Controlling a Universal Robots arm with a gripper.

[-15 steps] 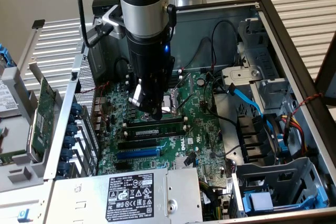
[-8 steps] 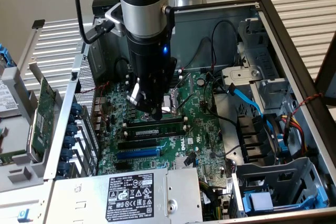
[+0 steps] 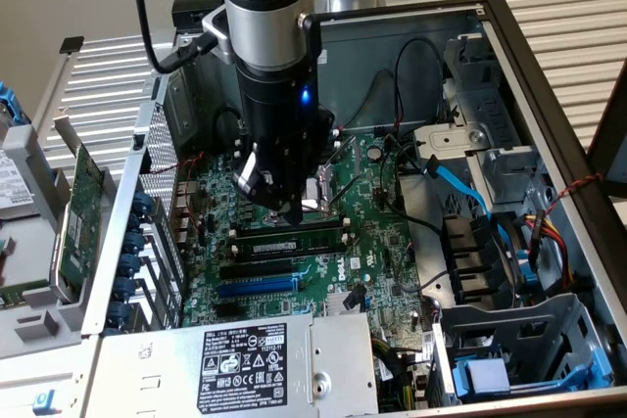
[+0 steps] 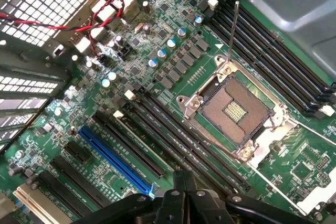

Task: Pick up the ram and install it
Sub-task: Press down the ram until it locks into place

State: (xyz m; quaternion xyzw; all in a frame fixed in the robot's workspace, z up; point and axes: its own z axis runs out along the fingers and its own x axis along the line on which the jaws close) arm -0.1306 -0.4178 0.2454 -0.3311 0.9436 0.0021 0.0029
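Power supply [image 3: 245,364]: nearest in the exterior view, label up, at 6 o'clock from the motherboard [image 3: 377,242].
Blue slot [image 3: 257,285]: next back, empty, parallel to the black memory slots [image 4: 173,135].
Ram [image 3: 294,239]: stood edge-up in a black slot just beyond the blue one, at about 6 o'clock from the gripper tip and close beside it. Whether its end clips had latched could not be told.
Ram's long axis: ran from 9 o'clock to 3 o'clock in the exterior view, level with the board, along the slot.
Gripper [image 3: 291,210] [image 4: 181,187]: fingers pressed fully together, nothing seen clamped between them. It hung low over the slots, just above the ram's upper edge; contact could not be told.
Step in hand: by the look of it the pick-up was done and the stick was in its slot, so this was the seating stage.
What the move called for: in my judgement, straight-down pressure on the top edge, kept in line with the slot.
CPU socket [image 3: 328,193] [image 4: 236,111]: open and bare, at 1 o'clock from the tip.
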